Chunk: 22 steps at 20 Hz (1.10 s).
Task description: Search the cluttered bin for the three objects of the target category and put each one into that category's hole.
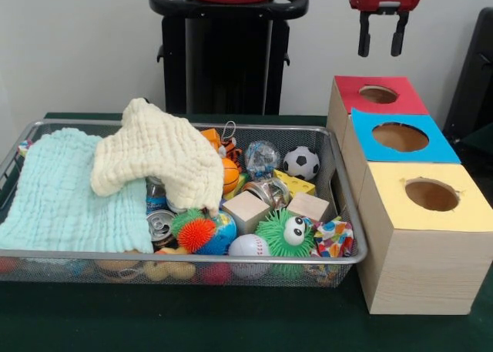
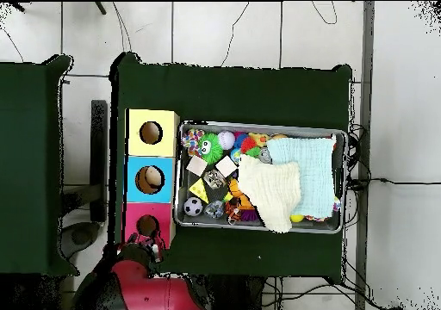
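The wire mesh bin (image 1: 192, 253) holds a heap of toys, half covered by two cloths. One orange and tan plush animal (image 1: 226, 148) peeks out behind the cream cloth at the bin's far side; it also shows in the overhead view (image 2: 237, 205). I see no other plush animals; the cloths hide much of the bin. The red-topped box's hole (image 1: 378, 95) is the farthest of three. My gripper (image 1: 382, 35) hangs open and empty above that hole, clear of the bin. In the overhead view the gripper (image 2: 155, 242) is by the red top (image 2: 136, 223).
A cream cloth (image 1: 158, 155) lies over a mint cloth (image 1: 65, 190). A green googly-eyed ball (image 1: 285, 232), a soccer ball (image 1: 301, 163), an orange basketball (image 1: 230, 175) and wooden blocks (image 1: 246, 209) fill the bin's right half. Blue-topped (image 1: 400, 136) and yellow-topped (image 1: 431, 194) boxes stand nearer the camera.
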Each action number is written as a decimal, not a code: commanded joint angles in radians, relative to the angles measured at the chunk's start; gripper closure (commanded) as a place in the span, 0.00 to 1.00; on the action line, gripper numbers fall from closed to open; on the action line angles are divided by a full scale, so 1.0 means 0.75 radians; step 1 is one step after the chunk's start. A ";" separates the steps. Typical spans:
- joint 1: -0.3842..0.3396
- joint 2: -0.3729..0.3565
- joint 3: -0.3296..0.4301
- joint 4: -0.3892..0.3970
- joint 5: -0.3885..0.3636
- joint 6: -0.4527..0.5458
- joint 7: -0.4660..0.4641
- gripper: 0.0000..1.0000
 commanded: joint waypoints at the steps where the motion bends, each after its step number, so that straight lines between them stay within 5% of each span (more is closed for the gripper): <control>1: -0.054 -0.011 0.048 -0.031 0.027 -0.001 0.258 0.00; 13: -0.247 -0.083 0.052 -0.059 -0.114 0.075 0.065 0.00; 22: -0.435 -0.010 0.144 -0.055 -0.277 -0.031 0.033 0.00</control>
